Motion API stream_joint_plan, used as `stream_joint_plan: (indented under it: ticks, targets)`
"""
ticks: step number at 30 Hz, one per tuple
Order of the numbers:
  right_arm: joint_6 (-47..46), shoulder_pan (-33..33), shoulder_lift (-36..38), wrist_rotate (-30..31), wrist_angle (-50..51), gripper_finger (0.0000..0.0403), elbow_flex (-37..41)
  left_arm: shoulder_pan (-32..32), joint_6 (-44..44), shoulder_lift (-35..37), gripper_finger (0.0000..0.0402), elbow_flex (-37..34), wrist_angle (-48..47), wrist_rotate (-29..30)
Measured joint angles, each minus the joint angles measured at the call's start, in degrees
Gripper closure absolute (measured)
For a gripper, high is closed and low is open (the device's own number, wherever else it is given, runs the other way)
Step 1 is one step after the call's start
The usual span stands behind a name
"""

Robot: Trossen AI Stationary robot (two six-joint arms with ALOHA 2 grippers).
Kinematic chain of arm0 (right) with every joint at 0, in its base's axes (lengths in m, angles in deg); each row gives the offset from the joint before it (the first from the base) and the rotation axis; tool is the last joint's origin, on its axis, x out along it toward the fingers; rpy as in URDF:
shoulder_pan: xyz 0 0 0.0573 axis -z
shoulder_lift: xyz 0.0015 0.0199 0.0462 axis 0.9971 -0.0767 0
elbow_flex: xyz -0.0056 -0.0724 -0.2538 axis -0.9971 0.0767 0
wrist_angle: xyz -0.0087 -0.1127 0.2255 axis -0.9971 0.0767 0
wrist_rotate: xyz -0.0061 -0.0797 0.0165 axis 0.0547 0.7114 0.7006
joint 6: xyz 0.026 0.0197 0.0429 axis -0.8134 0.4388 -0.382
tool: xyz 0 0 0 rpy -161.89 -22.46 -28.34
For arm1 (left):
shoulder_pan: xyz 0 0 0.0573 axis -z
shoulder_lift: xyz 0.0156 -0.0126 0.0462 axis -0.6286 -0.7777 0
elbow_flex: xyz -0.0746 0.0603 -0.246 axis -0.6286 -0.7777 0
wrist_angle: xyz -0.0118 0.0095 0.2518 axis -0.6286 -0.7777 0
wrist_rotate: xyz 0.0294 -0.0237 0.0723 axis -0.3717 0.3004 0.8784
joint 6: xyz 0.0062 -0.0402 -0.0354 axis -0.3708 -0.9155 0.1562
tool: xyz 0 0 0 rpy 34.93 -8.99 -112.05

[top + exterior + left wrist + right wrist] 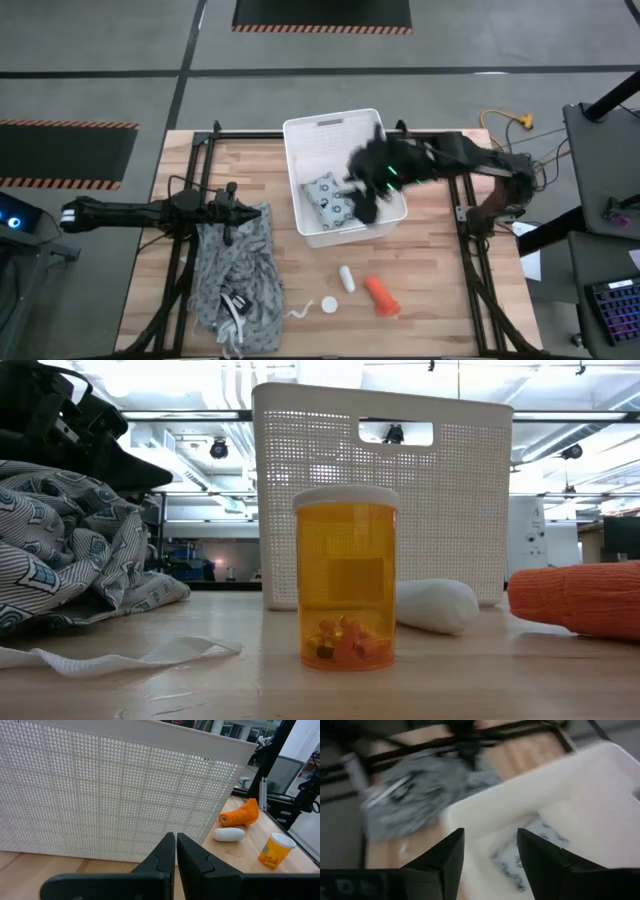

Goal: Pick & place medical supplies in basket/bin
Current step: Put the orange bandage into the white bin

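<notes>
Grey-blue dotted packet (328, 199) lies inside the white tub (297, 135). Right gripper (489, 851) hangs above it, fingers spread and empty. Orange roll (381, 296), white bottle (346, 279) and what seems a capped pill vial (346, 577) wait on the table (440, 300). Left gripper (176, 851), pressed together, waits over the patterned cloth (238, 268). Best lift clear of the tub rim before reaching for another.

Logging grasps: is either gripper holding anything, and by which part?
Nothing is held. The right gripper is open above the basket; the left gripper is shut on nothing.
</notes>
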Motion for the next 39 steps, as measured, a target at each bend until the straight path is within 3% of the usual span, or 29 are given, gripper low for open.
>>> stream_joint_plan:
  ticks: [3, 7, 16, 23, 39]
  targets:
    - [-0.6, -6.85, 1.23, 1.28, 2.64, 0.0229, 0.81, 0.02, 0.0, 0.0, 0.0402, 0.0, 0.0, 0.0]
    - [-8.84, -13.8, 0.79, 2.8, 8.13, 0.022, 2.18, 0.0, 0.0, 0.0, 0.0402, 0.0, 0.0, 0.0]
    - [-35.57, -25.44, -1.66, 2.8, 18.92, 0.0136, 9.95, 0.01, 0.0, 0.0, 0.0402, 0.0, 0.0, 0.0]
    - [-46.47, -29.03, -1.54, 2.56, 5.95, 0.0104, 24.19, 0.01, 0.0, 0.0, 0.0402, 0.0, 0.0, 0.0]
    - [-53.41, -29.5, -1.46, 3.3, -24.86, 0.0111, 53.15, 0.02, 0.0, 0.0, 0.0402, 0.0, 0.0, 0.0]
